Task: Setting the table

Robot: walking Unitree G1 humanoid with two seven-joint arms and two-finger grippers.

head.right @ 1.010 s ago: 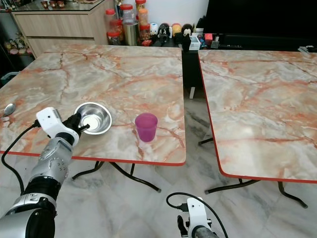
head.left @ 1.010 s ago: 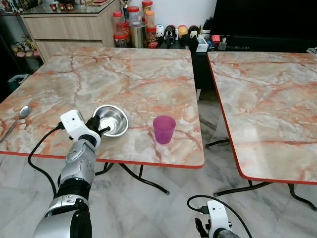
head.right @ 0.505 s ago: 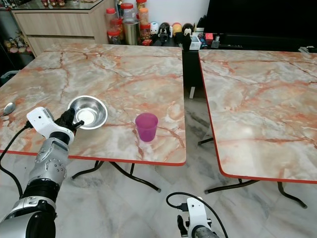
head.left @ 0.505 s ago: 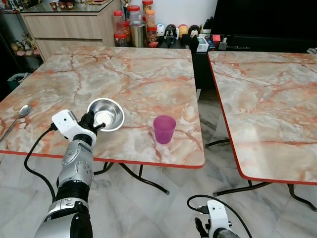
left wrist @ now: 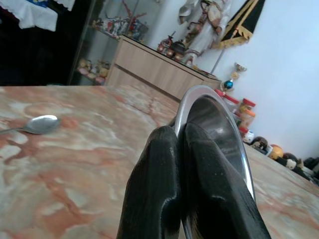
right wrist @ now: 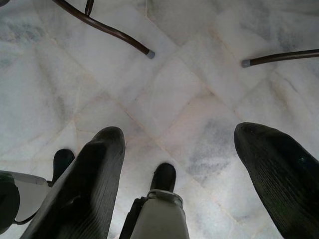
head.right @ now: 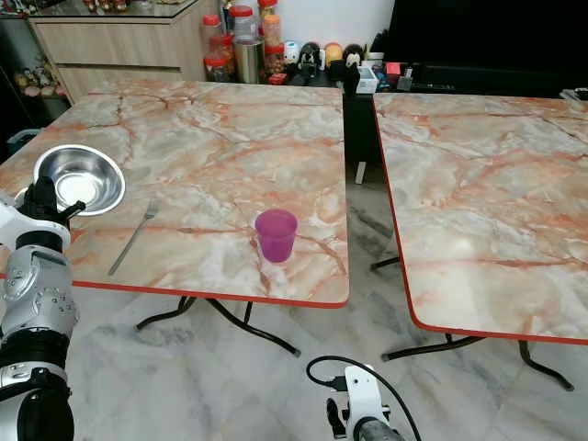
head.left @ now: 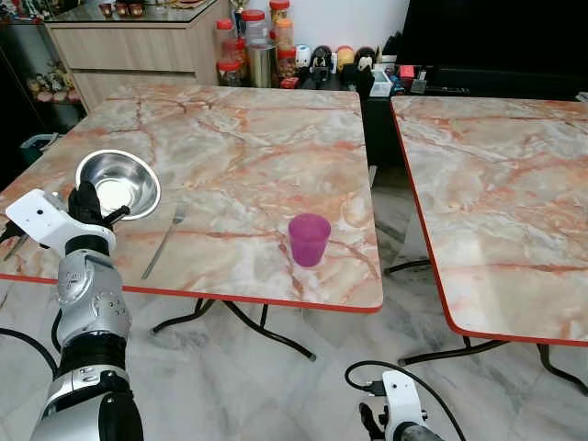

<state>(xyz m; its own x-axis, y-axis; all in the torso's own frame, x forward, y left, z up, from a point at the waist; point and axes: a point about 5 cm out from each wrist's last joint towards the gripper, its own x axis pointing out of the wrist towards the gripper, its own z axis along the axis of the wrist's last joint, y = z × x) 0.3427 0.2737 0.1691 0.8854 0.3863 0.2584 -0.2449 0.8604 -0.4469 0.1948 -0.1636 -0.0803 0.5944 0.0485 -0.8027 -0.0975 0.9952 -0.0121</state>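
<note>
Two black fingers of the left end effector (head.left: 92,204) are clenched on the rim of a steel bowl (head.left: 118,183), tilted at the marble desk's (head.left: 257,147) left edge. A fork (head.left: 163,242) and purple cup (head.left: 309,239) rest nearby. The right end effector (right wrist: 187,174) hangs spread apart over the floor (right wrist: 164,94).

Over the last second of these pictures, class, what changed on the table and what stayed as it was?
The left gripper, its fingers shut on the rim of the steel bowl, carried the bowl to the robot's left, toward the table's left edge. That uncovered a fork lying where the bowl had been. The purple cup kept its place, and the right gripper stayed low over the floor, fingers open.
</note>
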